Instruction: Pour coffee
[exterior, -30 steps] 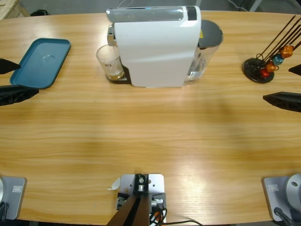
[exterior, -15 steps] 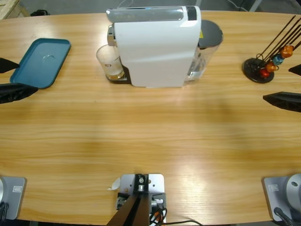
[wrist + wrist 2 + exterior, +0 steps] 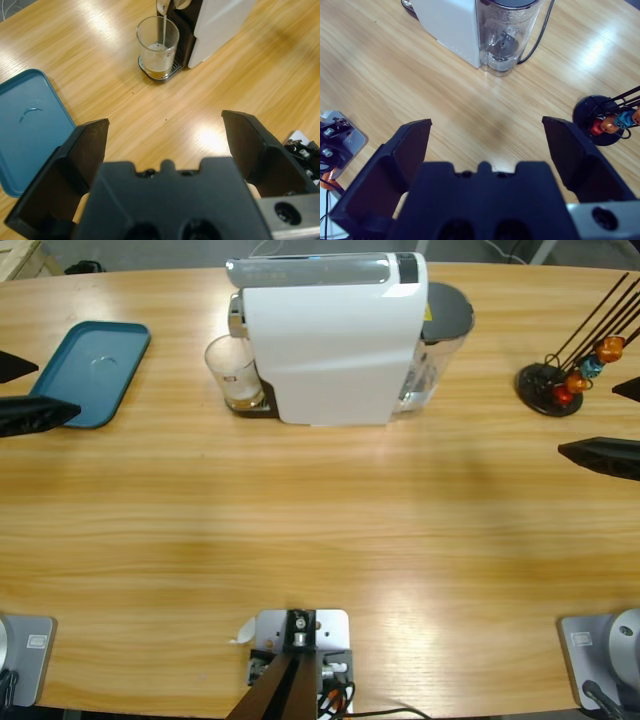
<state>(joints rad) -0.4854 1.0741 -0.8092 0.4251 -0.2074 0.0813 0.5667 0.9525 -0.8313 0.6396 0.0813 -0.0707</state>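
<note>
A small clear glass tumbler (image 3: 232,372) stands on the drip tray under the spout of the white coffee machine (image 3: 335,340). In the left wrist view a thin stream runs from the spout into the tumbler (image 3: 157,47), and a little amber-brown coffee (image 3: 158,71) lies at its bottom. My left gripper (image 3: 25,390) is at the table's left edge beside the teal tray, open and holding nothing (image 3: 165,140), well short of the tumbler. At the right edge my right gripper (image 3: 612,422) is open and holds nothing (image 3: 485,145).
A teal tray (image 3: 90,370) lies at the far left with nothing on it. A clear water tank (image 3: 507,40) sits at the machine's right end. A black capsule stand (image 3: 550,388) with orange and blue capsules is at the far right. Bare wood spans the table's middle (image 3: 320,520).
My left gripper has shifted a little toward the far side of the table along the tray's edge. The right gripper, the tumbler and the machine have not moved.
</note>
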